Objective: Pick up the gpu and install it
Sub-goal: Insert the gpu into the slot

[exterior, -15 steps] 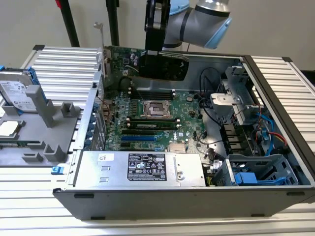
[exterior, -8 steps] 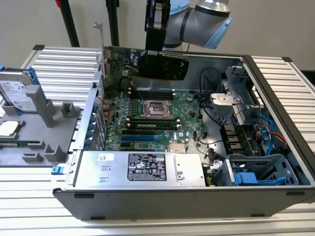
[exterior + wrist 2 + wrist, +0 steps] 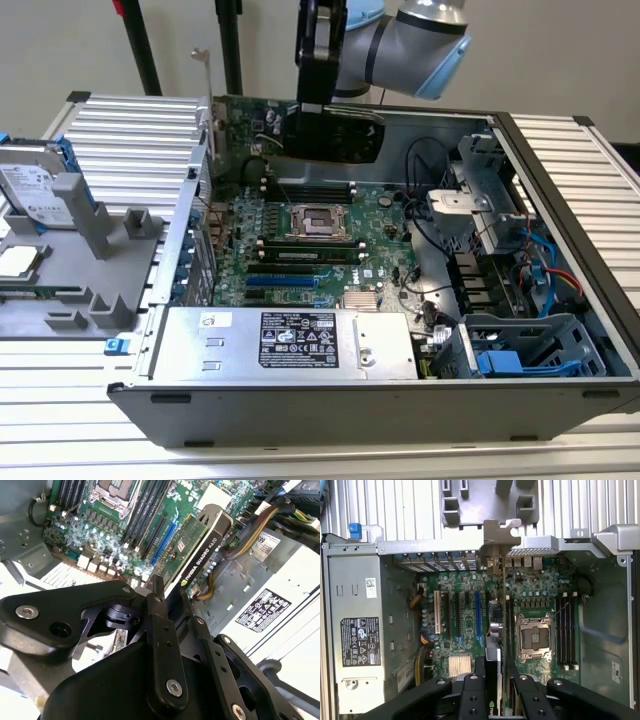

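My gripper (image 3: 170, 593) clamps gpu (image 3: 198, 545) edge-on over motherboard (image 3: 100, 535); slight tilt could miss blue slot (image 3: 478, 611), bend contacts.

Case (image 3: 350, 410) open-topped, motherboard (image 3: 395, 215) reachable from above, power supply (image 3: 230, 345) walling one side, drive cage (image 3: 490, 190) and cables (image 3: 550, 265) crowding the exterior view's right, gpu (image 3: 335, 135) hanging over the board

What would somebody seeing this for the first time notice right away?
The gripper holds the gpu over the green motherboard, inside an open computer case. A silver power supply fills the near side of the case in the exterior view. A hard drive sits outside the case on the exterior view's left.
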Robot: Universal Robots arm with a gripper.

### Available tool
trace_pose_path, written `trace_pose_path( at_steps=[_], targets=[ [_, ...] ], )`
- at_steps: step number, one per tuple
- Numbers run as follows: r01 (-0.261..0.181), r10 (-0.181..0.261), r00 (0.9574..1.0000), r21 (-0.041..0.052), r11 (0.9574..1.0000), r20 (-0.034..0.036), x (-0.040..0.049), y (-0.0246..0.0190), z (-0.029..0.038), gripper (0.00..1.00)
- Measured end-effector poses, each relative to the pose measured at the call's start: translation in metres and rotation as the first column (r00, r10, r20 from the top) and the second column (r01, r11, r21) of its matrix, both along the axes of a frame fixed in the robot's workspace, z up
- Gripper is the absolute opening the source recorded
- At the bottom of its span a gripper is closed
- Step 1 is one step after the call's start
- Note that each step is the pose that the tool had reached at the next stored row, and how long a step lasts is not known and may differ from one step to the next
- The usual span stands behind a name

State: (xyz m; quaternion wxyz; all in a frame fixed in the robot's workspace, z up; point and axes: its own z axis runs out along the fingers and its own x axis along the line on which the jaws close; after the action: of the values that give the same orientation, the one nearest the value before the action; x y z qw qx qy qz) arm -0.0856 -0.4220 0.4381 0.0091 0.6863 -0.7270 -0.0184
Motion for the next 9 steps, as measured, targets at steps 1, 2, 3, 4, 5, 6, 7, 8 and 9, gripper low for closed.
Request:
trace_pose_path(
  at_steps=[1,2,3,4,5,6,7,8,9],
  targets=[
    [-0.003,0.003,1.0,0.0001,1.0,0.0025,0.0,0.0,-0.0002,0.0],
    [-0.005,0.005,1.0,0.0001,1.0,0.0045,0.0,0.0,-0.0003,0.0],
    [-0.007,0.007,1.0,0.0,1.0,0.0066,0.0,0.0,-0.0004,0.0],
    [-0.009,0.009,0.9999,0.0,1.0,0.0094,0.0,0.0,-0.0006,0.0],
    [-0.011,0.011,0.9999,0.0,0.9999,0.0123,0.0,0.0,-0.0009,0.0],
    [-0.013,0.013,0.9998,0.0,0.9999,0.0152,0.0,0.0,-0.0012,0.0],
    [-0.014,0.014,0.9998,0.0,0.9999,0.0173,0.0,0.0,-0.0016,0.0],
    [-0.015,0.015,0.9997,0.0001,0.9999,0.0191,0.0001,0.0,-0.0019,0.0],
    [-0.016,0.016,0.9997,0.0,0.9999,0.0204,0.0001,0.0,-0.0023,0.0]
  ],
)
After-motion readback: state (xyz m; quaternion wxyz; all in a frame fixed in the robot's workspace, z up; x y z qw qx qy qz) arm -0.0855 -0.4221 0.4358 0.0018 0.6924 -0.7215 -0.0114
